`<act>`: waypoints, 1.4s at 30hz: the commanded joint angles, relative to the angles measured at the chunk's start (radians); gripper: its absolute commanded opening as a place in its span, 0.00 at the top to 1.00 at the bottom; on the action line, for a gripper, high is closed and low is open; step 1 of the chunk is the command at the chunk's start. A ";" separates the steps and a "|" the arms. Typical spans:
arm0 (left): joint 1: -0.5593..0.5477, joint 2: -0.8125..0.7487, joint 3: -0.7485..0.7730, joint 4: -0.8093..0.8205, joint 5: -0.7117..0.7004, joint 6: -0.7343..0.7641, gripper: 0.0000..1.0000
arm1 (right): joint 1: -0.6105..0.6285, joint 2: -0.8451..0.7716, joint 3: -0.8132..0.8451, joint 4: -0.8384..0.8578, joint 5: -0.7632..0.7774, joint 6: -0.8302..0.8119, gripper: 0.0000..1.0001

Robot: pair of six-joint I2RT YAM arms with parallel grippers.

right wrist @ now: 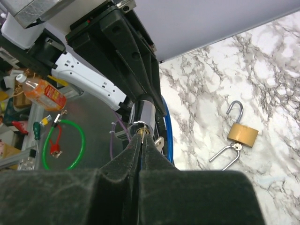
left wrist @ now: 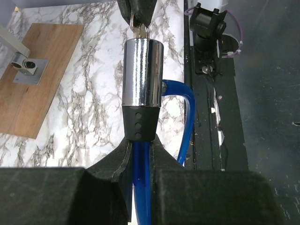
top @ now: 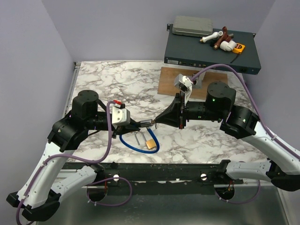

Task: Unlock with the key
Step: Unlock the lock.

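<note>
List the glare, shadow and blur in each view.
Top view: even light, sharp, only soft shadows on the marble table. Left wrist view: bright glare streaks on the chrome lock barrel; left fingers dark and soft. Right wrist view: right fingers black, featureless; brass padlock crisp.

1. The lock cylinder (left wrist: 142, 72) is gleaming as mirror-polished metal.
2. Its cable (left wrist: 186, 117) is shining in smooth blue plastic.
3. Fingers (left wrist: 112, 164) of the left gripper (left wrist: 140, 143) are looking matt black.
</note>
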 commanded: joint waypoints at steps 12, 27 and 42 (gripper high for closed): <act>-0.041 0.018 0.068 0.151 -0.007 -0.115 1.00 | 0.000 0.057 -0.109 0.086 -0.140 0.059 0.99; -0.300 0.004 0.020 0.239 -0.502 0.436 1.00 | -0.056 0.017 -0.293 0.254 0.107 0.601 0.99; -0.417 -0.080 -0.221 0.684 -0.837 0.645 1.00 | -0.067 -0.044 -0.370 0.352 0.195 0.839 0.99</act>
